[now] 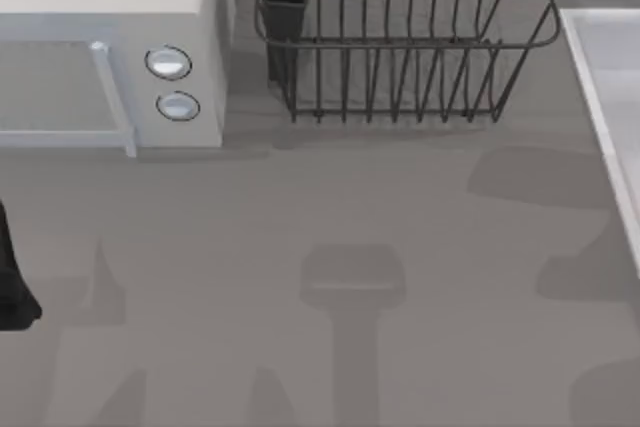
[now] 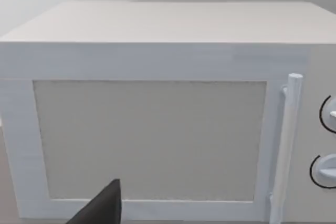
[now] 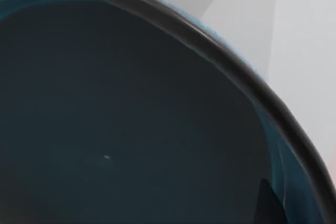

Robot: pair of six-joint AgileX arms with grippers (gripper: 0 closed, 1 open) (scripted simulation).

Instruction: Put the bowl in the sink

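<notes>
right wrist view: the bowl sits directly before the camera, its dark blue-grey inside spanning most of the frame and its dark rim curving from upper left to lower right. a dark tip shows at the lower right edge. whether the right pincer is clenched or released cannot be told.

left wrist view: a dark finger of the left pincer sits at the bottom edge; its state cannot be told. beyond it stands the microwave, door shut, with the handle upright and two knobs at the right edge.

top view: a dark part of the left arm sits at the left edge, over the bare grey tabletop. farther back, the microwave occupies the upper left and the rack the upper centre. the sink rim runs along the right edge.
</notes>
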